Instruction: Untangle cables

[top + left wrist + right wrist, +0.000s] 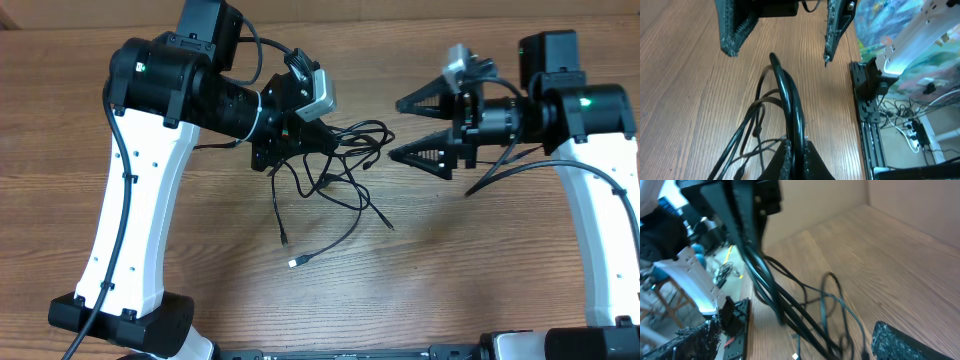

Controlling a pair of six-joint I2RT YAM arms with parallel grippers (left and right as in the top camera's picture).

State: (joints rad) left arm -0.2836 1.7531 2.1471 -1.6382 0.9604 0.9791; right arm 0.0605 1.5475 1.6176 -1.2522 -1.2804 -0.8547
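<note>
Light brown table point(480, 260), matte wood-grain top, grain running left to right in the overhead view.

The cables point(345, 165) are thin, black, glossy cords in a loose tangle of loops above the table's centre, between the 2 arms. Several strands trail toward the near edge. 1 of them ends in a small pale metal-tipped plug point(294, 262) hanging above the wood.

The left gripper point(799, 156) has black fingers with rough, pitted faces, pressed together on a bunch of the cables. The cords arch out of the pinch in a smooth hairpin bend, then hang down above the table.

The right gripper point(412, 128) is spread wide and holds nothing. It has 2 black triangular fingers with ribbed inner faces, tips pointing left toward the tangle and apart from it.

Both arms have white shells and black joints. 1 green light point(585, 100) shows on the right arm.
</note>
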